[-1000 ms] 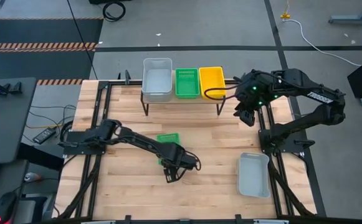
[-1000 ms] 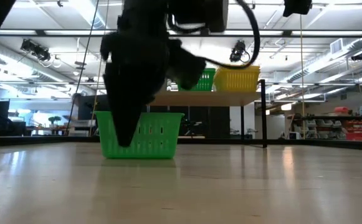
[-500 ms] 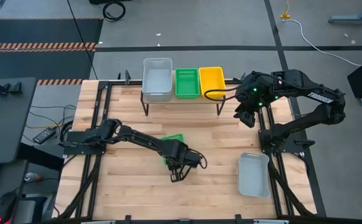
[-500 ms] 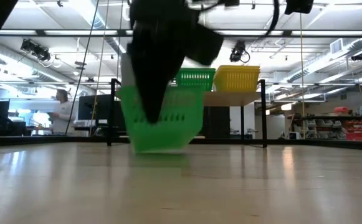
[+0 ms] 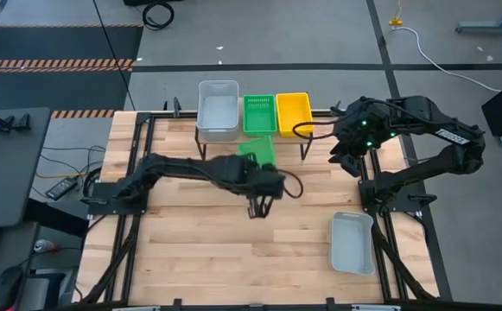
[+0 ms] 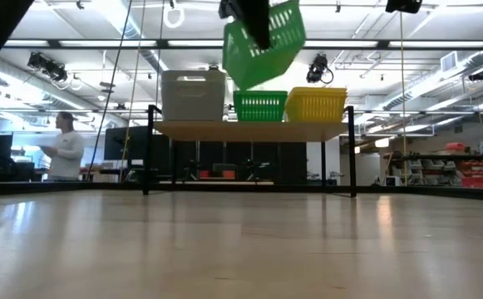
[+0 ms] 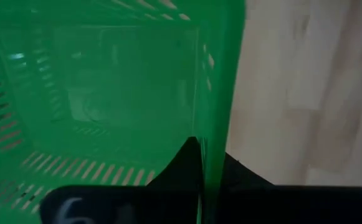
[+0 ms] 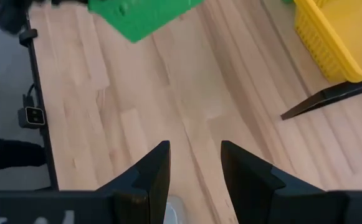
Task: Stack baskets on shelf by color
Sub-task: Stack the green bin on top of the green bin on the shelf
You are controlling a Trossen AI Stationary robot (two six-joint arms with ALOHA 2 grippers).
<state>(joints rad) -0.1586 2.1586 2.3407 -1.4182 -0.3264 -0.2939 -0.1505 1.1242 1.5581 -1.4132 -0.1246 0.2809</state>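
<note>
Left gripper point(image 5: 262, 183): centre of the high view, just below the shelf; its fingers are pinched on the side wall of the green basket point(image 5: 256, 154), one finger on each side of the wall in the left wrist view.
Green basket: held tilted in the air; at the top centre of the low view point(image 6: 263, 44) it hangs above the baskets on the shelf.
Shelf point(image 5: 252, 136): upper centre of the high view, carrying a grey basket stack point(image 5: 219, 109), a green stack point(image 5: 260, 114) and a yellow stack point(image 5: 294, 112), left to right.
Right gripper point(image 5: 346, 158): right of the shelf, fingers apart and holding nothing, by the right wrist view.
Grey basket point(image 5: 352, 243): lower right of the high view, on the table point(image 5: 190, 242).
Person point(image 6: 62, 149): probably standing, far left of the low view, small and far off.
</note>
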